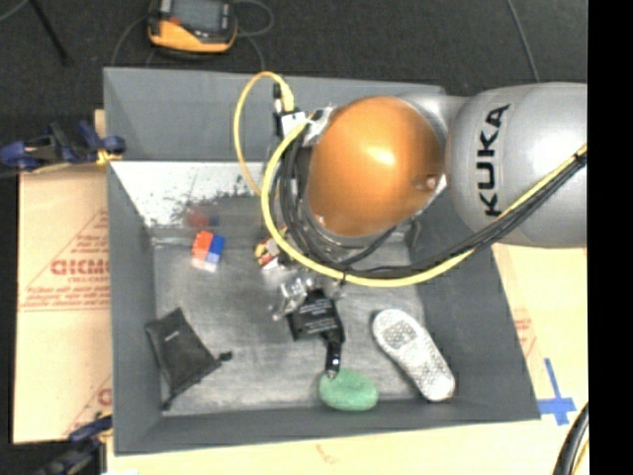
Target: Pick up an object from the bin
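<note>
Hovering over the green lump [348, 392] by the bin's [138, 295] near wall is the gripper [332, 366]; open or closed, I can't tell. A white remote [413, 354] sits close right, bare floor left.

Green lump [348, 393], rounded oval, soft-looking, lies flat on the floor of the grey bin [129, 265]. It sits against the bottom wall, about mid-width, directly under the end effector [332, 366].
</note>
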Controlling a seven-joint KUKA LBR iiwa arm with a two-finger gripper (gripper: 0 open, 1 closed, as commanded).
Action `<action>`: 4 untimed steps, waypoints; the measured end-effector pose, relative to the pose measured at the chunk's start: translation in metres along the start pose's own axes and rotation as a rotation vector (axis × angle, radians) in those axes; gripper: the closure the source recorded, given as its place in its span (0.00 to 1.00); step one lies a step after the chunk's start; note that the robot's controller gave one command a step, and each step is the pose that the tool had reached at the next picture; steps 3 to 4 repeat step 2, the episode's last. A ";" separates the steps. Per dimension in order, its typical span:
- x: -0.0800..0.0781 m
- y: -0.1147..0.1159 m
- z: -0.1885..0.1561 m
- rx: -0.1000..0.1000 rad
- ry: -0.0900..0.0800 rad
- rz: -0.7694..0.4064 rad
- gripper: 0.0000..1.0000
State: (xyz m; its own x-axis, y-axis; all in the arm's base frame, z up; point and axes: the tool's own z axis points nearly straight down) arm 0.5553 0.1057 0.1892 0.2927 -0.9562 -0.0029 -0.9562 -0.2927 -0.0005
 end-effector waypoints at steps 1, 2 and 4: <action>0.000 0.000 0.000 -0.001 0.000 0.001 1.00; 0.007 -0.002 -0.037 -0.004 0.000 0.014 1.00; 0.007 -0.002 -0.037 -0.004 0.000 0.014 1.00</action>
